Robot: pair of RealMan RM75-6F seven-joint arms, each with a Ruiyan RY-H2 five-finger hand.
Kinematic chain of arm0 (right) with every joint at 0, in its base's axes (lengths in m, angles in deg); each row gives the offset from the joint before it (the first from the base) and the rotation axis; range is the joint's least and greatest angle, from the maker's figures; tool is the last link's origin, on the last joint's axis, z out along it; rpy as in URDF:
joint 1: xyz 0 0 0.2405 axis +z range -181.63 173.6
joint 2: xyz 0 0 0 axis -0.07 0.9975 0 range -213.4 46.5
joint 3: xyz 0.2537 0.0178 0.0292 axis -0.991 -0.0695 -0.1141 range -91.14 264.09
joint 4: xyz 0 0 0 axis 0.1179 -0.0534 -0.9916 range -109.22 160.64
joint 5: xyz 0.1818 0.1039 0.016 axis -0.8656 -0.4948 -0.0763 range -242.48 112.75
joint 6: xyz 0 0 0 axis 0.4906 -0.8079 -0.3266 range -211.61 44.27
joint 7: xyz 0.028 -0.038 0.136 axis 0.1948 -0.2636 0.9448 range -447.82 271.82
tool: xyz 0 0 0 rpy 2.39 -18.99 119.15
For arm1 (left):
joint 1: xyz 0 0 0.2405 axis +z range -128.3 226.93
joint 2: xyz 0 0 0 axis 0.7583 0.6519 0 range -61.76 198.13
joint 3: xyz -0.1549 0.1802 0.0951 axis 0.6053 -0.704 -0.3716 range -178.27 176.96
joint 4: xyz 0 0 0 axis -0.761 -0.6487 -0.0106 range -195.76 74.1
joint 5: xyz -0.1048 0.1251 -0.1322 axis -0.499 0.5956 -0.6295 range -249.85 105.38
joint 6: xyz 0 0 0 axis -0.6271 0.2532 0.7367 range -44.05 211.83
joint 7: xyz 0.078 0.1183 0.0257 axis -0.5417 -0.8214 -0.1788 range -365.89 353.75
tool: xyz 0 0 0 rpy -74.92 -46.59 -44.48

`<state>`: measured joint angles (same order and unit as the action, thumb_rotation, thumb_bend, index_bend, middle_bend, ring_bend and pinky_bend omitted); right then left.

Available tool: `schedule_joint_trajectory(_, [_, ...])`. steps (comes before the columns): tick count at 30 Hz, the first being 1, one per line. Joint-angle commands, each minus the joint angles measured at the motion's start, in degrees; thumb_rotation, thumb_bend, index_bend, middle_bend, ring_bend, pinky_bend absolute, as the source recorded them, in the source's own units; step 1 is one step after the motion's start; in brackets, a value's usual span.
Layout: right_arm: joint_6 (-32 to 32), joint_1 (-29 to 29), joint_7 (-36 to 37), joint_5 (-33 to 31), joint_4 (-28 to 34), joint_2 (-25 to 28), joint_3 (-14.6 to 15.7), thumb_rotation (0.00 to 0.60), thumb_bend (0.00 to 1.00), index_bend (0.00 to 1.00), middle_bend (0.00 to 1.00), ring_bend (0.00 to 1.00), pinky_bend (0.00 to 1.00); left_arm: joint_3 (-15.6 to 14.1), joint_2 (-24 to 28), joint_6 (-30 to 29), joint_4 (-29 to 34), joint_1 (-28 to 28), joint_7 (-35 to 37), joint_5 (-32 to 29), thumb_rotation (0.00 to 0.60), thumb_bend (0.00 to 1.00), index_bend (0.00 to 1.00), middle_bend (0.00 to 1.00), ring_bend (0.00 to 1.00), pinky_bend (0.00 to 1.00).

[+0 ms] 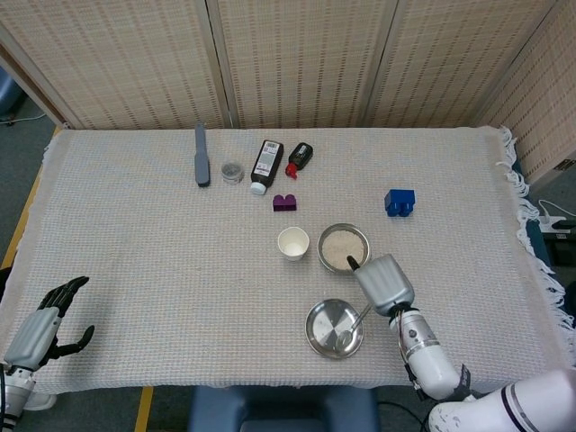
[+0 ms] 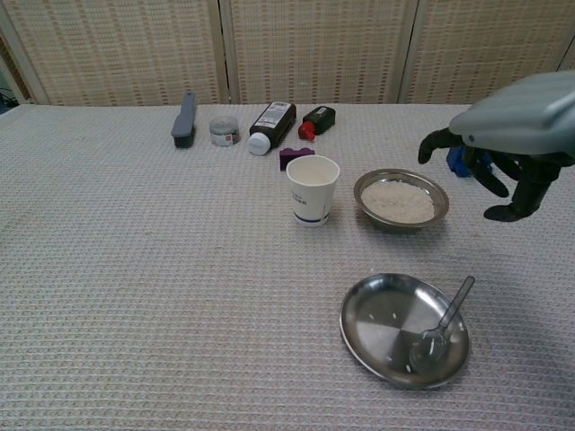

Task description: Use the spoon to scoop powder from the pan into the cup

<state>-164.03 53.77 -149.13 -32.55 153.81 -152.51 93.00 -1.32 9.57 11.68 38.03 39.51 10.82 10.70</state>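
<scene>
A white paper cup stands upright left of the small metal pan that holds white powder. Nearer the front edge sits a shallow steel plate. The spoon lies in it, bowl down and handle leaning on the right rim. My right hand hovers above the table to the right of the pan, fingers spread and holding nothing. My left hand stays at the front left corner, empty, fingers apart.
Along the back lie a grey brush, a small jar, a black bottle and a red-capped bottle. A purple block sits behind the cup. A blue block sits at the right.
</scene>
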Motion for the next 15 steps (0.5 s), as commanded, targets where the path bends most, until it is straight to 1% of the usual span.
schedule_joint_trajectory(1, [-6.4,-11.4,11.3,18.8,2.0,7.7,6.9,0.600,0.20,0.00,0.18,0.14,0.36,0.6,-1.1,-2.1,-0.9,0.6,-1.6,0.5,0.600,0.41,0.00,0.00,0.00,0.00])
schedule_joint_trajectory(3, [-8.7,-15.3,14.8,23.9,0.9,9.0,8.6,0.600,0.18,0.00,0.05,0.03,0.26,0.9,-2.0,-3.6,-1.6,0.9,-3.1,0.9,0.600,0.41,0.00,0.00,0.00,0.00])
schedule_joint_trajectory(5, [-10.8,-19.2,18.7,28.9,-0.9,9.8,10.0,0.600,0.15,0.00,0.00,0.00,0.20,1.3,-2.8,-5.0,-2.3,1.2,-4.7,1.3,0.600,0.41,0.00,0.00,0.00,0.00])
schedule_joint_trajectory(8, [-13.6,-24.5,24.5,35.5,-4.5,9.9,11.4,0.600,0.12,0.00,0.00,0.00,0.11,1.7,-3.9,-6.7,-3.1,1.6,-6.5,1.6,0.600,0.41,0.00,0.00,0.00,0.00])
schedule_joint_trajectory(11, [-16.1,-29.2,28.6,40.6,-9.9,9.0,12.0,0.600,0.11,0.00,0.00,0.00,0.08,2.1,-4.7,-7.9,-3.9,1.9,-7.8,1.7,0.600,0.41,0.00,0.00,0.00,0.00])
schedule_joint_trajectory(13, [-17.5,-32.0,30.4,42.4,-13.6,7.9,11.6,0.600,0.11,0.00,0.00,0.00,0.05,2.2,-5.3,-8.8,-4.5,2.3,-8.5,1.7,0.600,0.41,0.00,0.00,0.00,0.00])
schedule_joint_trajectory(15, [-18.3,-34.2,32.2,42.9,-16.4,7.0,10.9,0.600,0.11,0.00,0.00,0.00,0.05,2.2,-5.6,-9.5,-4.8,2.6,-8.7,1.9,0.600,0.41,0.00,0.00,0.00,0.00])
